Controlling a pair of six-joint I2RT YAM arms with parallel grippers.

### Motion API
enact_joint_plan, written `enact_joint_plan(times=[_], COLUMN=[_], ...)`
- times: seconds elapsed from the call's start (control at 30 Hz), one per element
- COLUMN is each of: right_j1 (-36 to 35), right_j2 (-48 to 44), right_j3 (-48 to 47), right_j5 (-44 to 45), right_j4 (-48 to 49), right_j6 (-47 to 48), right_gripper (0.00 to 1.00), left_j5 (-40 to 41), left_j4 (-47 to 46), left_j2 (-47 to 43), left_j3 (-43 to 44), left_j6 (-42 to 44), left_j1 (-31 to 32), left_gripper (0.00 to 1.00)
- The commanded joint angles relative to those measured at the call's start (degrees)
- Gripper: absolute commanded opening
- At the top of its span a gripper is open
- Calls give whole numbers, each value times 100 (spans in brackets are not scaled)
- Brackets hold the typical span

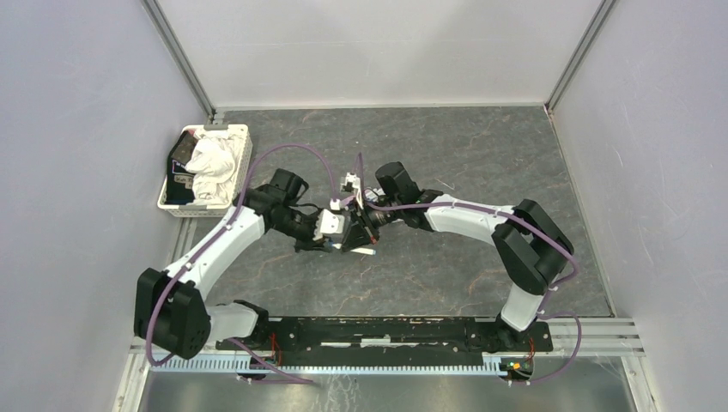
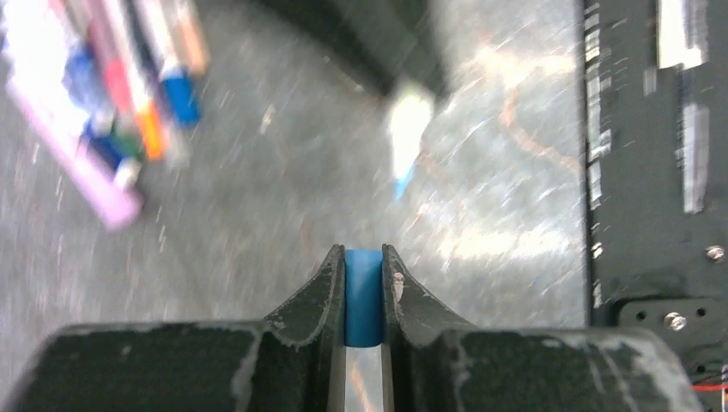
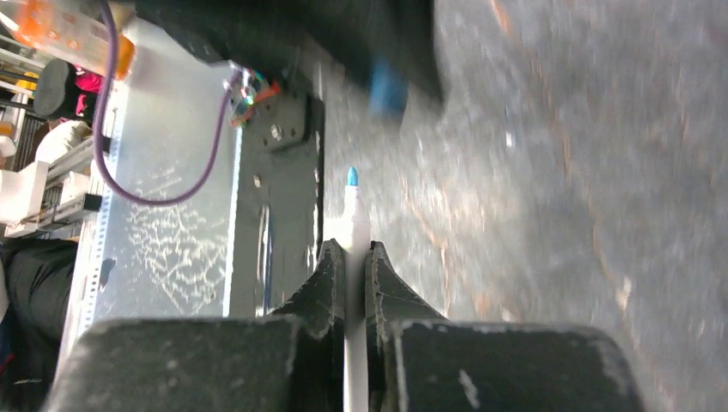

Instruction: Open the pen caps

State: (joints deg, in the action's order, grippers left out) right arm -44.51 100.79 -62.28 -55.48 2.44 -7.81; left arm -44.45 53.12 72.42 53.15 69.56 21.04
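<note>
Left gripper point(image 2: 364, 257) is pinching the blue pen cap point(image 2: 364, 300), clear of the white pen point(image 3: 352, 223) that the right gripper point(image 3: 348, 257) is clamping. Best: drawing apart straight along its axis, both grips firm.

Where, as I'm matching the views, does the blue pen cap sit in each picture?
Top external: too small to make out where the arms meet mid-table.
Left wrist: blue pen cap bottom centre, pinched in the left gripper.
Right wrist: blurred blue patch at top centre, probably it.
Shared landmark: the black base rail, in all three.
</note>
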Motion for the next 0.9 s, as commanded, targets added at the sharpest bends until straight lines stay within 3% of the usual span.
enact_joint_plan(times=[0.0,0.13,0.27,0.43,0.6,0.77,0.87], right_j1=[192,334,709,1728,2223,2342,2368], right_j2=[-352,-451,-656,-1155,-1710,-1719,-1691], right_j3=[299,405,489,900,1617,1980,2260], right_j5=[332,483,975,3695,6352,7562,7828], right_j4=[-1444,-1563,-1581,-1493,-1333,-1106,-710], right_j6=[640,723,637,-88,-455,-543,-405], right_gripper=[0,0,0,0,0,0,0], left_j5=[543,389,320,519,937,1336,1388], left_j4=[710,712,104,-1441,-2741,-3045,-3141], left_j2=[306,290,194,337,748,953,956], left_j3=[523,587,204,-587,-1147,-1210,-1212], left_j6=[973,1065,660,-306,-1209,-1402,-1544], left_j1=[-1119,-1378,-1379,-1387,-1392,-1391,-1392], left_gripper=[2,2,2,4,16,21,28])
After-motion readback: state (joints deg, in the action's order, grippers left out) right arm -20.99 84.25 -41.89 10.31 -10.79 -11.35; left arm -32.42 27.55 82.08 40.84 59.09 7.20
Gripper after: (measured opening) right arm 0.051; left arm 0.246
